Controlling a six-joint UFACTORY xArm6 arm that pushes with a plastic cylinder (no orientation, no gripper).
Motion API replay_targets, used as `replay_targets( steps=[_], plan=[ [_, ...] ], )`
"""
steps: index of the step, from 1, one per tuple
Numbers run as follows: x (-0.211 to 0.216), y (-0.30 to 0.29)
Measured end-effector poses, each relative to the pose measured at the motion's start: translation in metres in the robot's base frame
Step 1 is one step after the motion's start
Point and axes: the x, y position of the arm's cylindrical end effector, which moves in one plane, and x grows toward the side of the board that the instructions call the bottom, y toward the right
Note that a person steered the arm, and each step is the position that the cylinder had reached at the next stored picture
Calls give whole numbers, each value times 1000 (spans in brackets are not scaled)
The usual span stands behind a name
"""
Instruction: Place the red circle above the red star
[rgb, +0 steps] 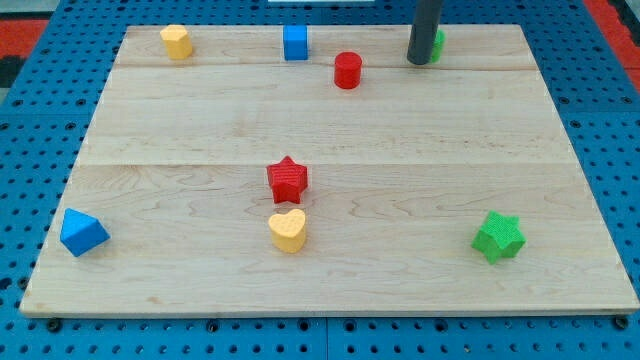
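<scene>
Right of red circle (347, 70): my tip (418, 62)

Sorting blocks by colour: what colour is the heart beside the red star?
Yellow heart, clearest in the camera view.

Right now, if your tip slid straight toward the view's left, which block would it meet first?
Probably the red circle: it lies left of my tip on nearly the same line, with bare board between. Depth is unclear, so perhaps only a glancing touch.
</scene>
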Motion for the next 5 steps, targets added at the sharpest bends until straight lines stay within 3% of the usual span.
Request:
replay_targets(
  steps=[4, 5],
  plan=[
    [-6, -66],
    [18, -85]
  ],
)
